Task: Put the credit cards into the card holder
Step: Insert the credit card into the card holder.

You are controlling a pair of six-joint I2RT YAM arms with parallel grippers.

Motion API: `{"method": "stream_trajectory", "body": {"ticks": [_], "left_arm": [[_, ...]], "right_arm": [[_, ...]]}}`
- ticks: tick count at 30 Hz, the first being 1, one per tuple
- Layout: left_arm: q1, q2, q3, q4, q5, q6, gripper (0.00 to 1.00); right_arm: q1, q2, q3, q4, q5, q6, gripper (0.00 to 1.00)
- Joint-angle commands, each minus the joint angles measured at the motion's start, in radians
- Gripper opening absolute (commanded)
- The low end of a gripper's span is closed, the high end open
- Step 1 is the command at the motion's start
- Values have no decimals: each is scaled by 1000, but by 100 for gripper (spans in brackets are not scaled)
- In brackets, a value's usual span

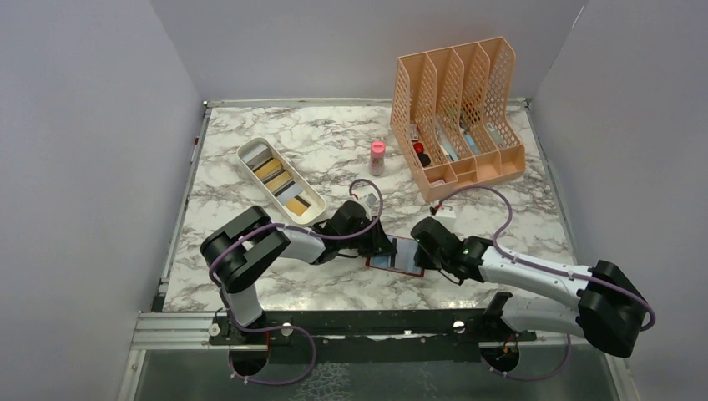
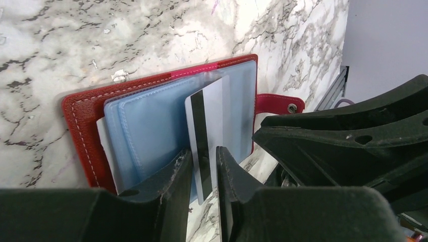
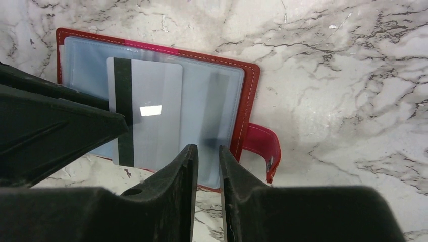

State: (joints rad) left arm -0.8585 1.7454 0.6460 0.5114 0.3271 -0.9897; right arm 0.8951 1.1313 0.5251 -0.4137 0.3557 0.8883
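**Left gripper** (image 2: 203,151): jaws almost together at one long side of a card (image 2: 208,113), which is grey-white with its black stripe facing the wrist camera. The card stands over the open holder (image 2: 81,118), its far side against the clear blue sleeves (image 2: 146,126). Whether it has entered a pocket cannot be told.

**Right gripper** (image 3: 207,147): jaws almost together, with nothing caught between them. It sits at the holder's near edge, just beside the card. The left gripper's fingers fill the left of this wrist view.

**Holder:** red cover with white stitching, lying open and flat on the table (image 1: 334,142), between the two grippers and near the front edge. A snap tab (image 3: 260,146) with a metal stud sticks out on one side.

**Table:** marble pattern.

**Tray** (image 1: 245,153): white and oblong, beyond the left arm. More cards (image 1: 280,182), gold and grey, stand in a row inside it.

**Bottle** (image 1: 377,157): small, pink cap, upright, mid-table.

**Rack** (image 1: 457,109): peach, slotted, at the far right corner, with small items in its slots.
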Motion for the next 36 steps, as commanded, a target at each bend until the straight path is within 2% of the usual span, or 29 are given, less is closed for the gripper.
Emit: {"method": "stream_trajectory", "body": {"ticks": [1,12,20,30,36], "left_arm": [[-9,16,26,-18,-20,26,28],[-12,24,44,-17,-15,36,35],[-26,50,80,-19,-13,40,31],[-51,79,132,-41,-19,65,34],[-64,82,149,-65,-34,80,35]], "right_arm": [[-4,-2,41,-46,68,-22,27],[-82,-50,26,-90,64,-21,27],[-87,36,28,-99,53,33,26],[-87,74,-8,5,-33,48,25],[-87,75,-1,16,-33,41,24]]}}
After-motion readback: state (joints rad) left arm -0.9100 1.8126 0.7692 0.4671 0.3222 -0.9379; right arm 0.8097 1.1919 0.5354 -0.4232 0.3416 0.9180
